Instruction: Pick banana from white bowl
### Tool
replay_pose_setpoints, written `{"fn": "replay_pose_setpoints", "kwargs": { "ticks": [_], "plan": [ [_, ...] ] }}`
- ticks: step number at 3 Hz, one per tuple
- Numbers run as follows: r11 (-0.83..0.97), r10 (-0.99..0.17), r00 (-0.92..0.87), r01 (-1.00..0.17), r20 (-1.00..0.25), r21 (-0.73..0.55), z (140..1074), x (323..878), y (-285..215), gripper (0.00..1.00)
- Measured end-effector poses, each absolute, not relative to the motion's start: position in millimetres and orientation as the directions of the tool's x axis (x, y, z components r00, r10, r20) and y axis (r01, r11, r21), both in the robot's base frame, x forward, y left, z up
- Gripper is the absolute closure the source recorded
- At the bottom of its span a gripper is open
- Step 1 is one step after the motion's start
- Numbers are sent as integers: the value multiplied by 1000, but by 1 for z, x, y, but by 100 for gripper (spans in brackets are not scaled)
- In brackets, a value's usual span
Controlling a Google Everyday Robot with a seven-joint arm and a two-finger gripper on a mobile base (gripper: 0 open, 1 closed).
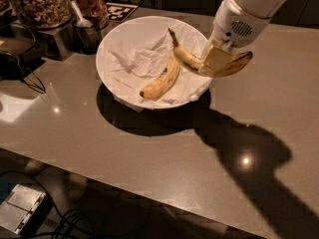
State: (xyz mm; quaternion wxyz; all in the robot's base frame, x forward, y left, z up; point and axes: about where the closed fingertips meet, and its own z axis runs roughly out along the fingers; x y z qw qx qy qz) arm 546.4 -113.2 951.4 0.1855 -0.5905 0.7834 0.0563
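Observation:
The curved, deep-yellow speckled banana (192, 59) hangs in the air above the right rim of the white bowl (119, 39), its dark stem pointing up-left. My gripper (215, 63) comes in from the upper right and is shut on the banana near its middle. The bowl is wide, shallow and lined with crumpled white paper. A second, paler and straighter banana (162, 80) still lies inside the bowl, lower middle.
The bowl sits on a grey-brown counter (149, 153). Glass jars of nuts (40, 4) and a metal cup with a scoop (87, 29) stand at the back left. Cables and a dark device (17, 63) lie at the left edge. The counter's front edge runs low.

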Motion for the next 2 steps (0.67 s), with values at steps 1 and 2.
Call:
{"fn": "replay_pose_setpoints", "kwargs": {
  "ticks": [1,2],
  "plan": [
    [233,-916,-148,-953,-373,-194,968,517,-119,100],
    [172,-927,-75,-955,-367,-240,977,491,-122,100]
  ]
}}
